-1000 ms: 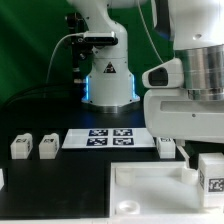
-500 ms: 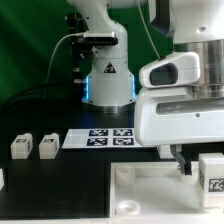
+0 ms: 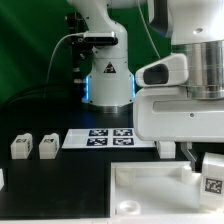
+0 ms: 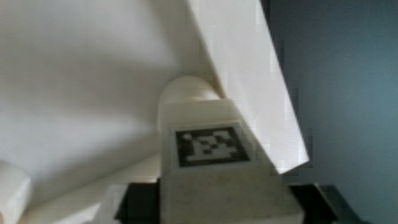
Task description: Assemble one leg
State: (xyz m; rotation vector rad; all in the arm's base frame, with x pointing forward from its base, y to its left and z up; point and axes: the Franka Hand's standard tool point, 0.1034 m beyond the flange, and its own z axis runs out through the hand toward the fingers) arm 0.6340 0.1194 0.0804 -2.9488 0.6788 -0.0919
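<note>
Wrist view: black-and-white square tag (image 4: pixel 212 144) on the leg (image 4: pixel 192 100).

**Counts by kind**

Legs: four in the exterior view. Two sit side by side at that view's left, leg (image 3: pixel 20 147) and leg (image 3: pixel 47 147). One (image 3: pixel 166 148) is half hidden behind the arm, and one (image 3: pixel 213 178) is at that view's right. The wrist view shows one leg (image 4: pixel 214 145) with one tag on it.
Tabletop (image 3: pixel 150 192): one.
Marker board (image 3: pixel 100 137): one, with four tags.
Robot arm (image 3: pixel 105 70): one.
White sliver (image 3: pixel 2 178) at the exterior view's left edge: one, too cut off to name.
</note>
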